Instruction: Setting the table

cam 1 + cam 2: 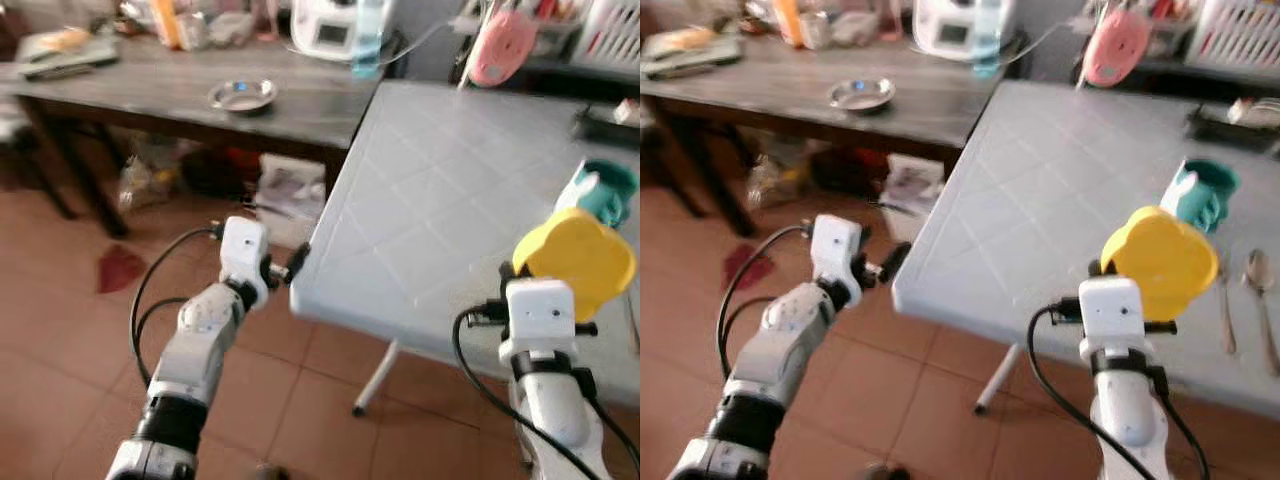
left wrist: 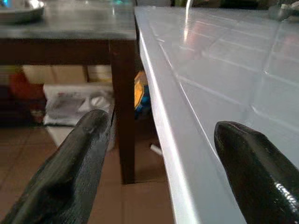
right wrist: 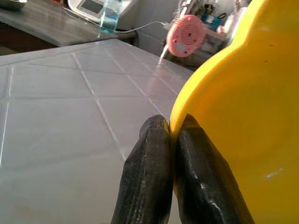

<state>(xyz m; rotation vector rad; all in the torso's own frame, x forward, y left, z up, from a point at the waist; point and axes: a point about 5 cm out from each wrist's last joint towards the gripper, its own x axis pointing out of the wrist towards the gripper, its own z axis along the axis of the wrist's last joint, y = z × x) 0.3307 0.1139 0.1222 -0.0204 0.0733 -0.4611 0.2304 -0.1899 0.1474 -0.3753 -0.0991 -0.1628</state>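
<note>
We are gripping the yellow plate (image 1: 1162, 262) by its rim in our right gripper (image 3: 171, 135), jaws clenched, over the white worktop (image 1: 1040, 190), near the teal cup (image 1: 1200, 192), our left gripper (image 2: 159, 154) hanging released at the worktop's near-left corner.

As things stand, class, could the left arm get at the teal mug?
Probably not: the left gripper sits open at the white table's near corner, while the teal mug stands across the tabletop, beyond the right gripper's yellow plate.
</note>
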